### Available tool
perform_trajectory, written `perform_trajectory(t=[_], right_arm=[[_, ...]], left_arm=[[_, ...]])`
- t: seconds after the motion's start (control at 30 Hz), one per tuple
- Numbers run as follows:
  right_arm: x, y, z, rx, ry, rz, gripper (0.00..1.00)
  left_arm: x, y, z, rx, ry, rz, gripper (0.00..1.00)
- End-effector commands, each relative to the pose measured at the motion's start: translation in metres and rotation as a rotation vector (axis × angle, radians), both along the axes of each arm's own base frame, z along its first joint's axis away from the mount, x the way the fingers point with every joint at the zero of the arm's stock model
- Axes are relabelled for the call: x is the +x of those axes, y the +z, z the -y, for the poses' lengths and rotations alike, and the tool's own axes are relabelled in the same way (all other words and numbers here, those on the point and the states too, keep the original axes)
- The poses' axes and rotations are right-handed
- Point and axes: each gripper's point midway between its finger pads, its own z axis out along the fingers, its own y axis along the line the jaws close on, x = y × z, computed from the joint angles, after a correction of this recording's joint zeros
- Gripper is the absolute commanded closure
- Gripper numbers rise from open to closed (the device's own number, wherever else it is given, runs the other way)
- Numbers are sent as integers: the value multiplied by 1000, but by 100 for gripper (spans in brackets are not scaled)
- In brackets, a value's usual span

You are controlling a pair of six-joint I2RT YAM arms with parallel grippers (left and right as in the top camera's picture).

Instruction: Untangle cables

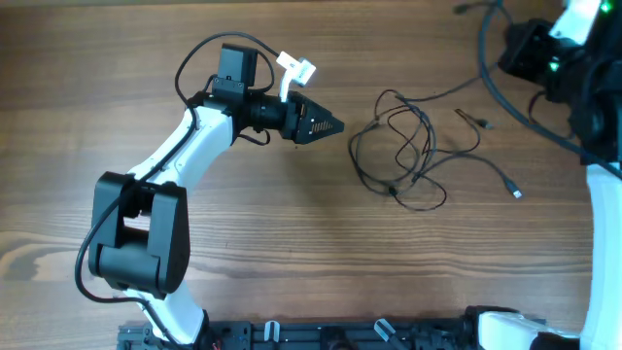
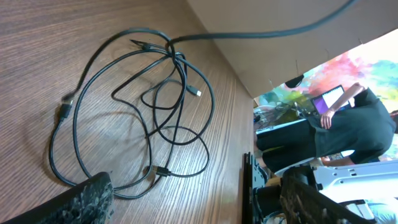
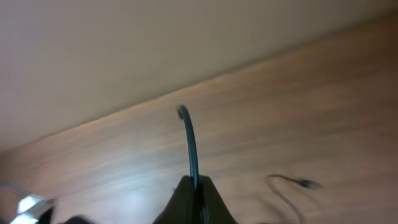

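The cables [image 1: 403, 146] lie as a loose tangle of thin black loops on the wooden table, right of centre. Loose plug ends lie at the right [image 1: 513, 192] and upper right [image 1: 481, 122]. My left gripper [image 1: 335, 124] hovers just left of the tangle, pointing at it. In the left wrist view its fingers [image 2: 199, 205] are wide apart and empty, with the tangle [image 2: 149, 106] spread in front of them. My right gripper [image 1: 520, 49] is at the far top right. In the right wrist view it [image 3: 194, 183] is shut on a thin dark cable [image 3: 189, 137] whose end sticks up.
A thick black arm wire [image 1: 505, 92] curves down the right side near the tangle. A black rack [image 1: 340, 335] runs along the table's front edge. A person [image 2: 348, 124] sits at a laptop beyond the table edge. A wall [image 3: 155, 43] borders the table's far side.
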Motion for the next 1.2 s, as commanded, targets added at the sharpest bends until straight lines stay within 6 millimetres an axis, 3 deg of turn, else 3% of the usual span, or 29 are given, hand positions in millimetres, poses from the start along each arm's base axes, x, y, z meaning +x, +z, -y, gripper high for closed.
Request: perform_trajectory(t=[0.0, 0.07, 0.2, 0.3, 0.4, 0.43, 0.47, 0.6, 0.73, 0.77, 0.97, 1.1, 1.17], right_arm=[[3, -20, 36, -101, -169, -80, 96], [15, -42, 27, -74, -126, -140, 96], [59, -100, -12, -10, -17, -234, 96], [93, -144, -74, 24, 169, -260, 96], [98, -181, -133, -38, 330, -291, 96], [94, -191, -147, -78, 384, -304, 72], [89, -201, -150, -133, 383, -334, 0], [76, -215, -127, -296, 324, -418, 0], [69, -221, -105, -310, 192, -480, 0], [59, -226, -101, -279, 154, -531, 0], [37, -238, -102, -218, 92, -630, 1], [33, -257, -104, -243, 149, -641, 0], [34, -267, -106, -253, 177, -631, 6]], left_arm=[[0, 1, 1, -18, -18, 11, 12], [0, 1, 1, -18, -18, 11, 13], [0, 2, 2, -20, -19, 10, 16], [-1, 2, 2, -24, -23, 8, 16], [-1, 2, 2, -24, -23, 8, 16], [-1, 2, 2, -24, -23, 8, 16], [-1, 2, 2, -24, -23, 8, 16], [-1, 2, 2, -24, -23, 7, 17], [-1, 2, 1, -22, -22, 0, 16], [-2, 1, 1, -20, -22, -7, 16], [-2, 1, 1, -20, -22, -7, 17], [-2, 1, 1, -19, -22, -11, 18], [-3, 0, 1, -17, -22, -17, 18]])
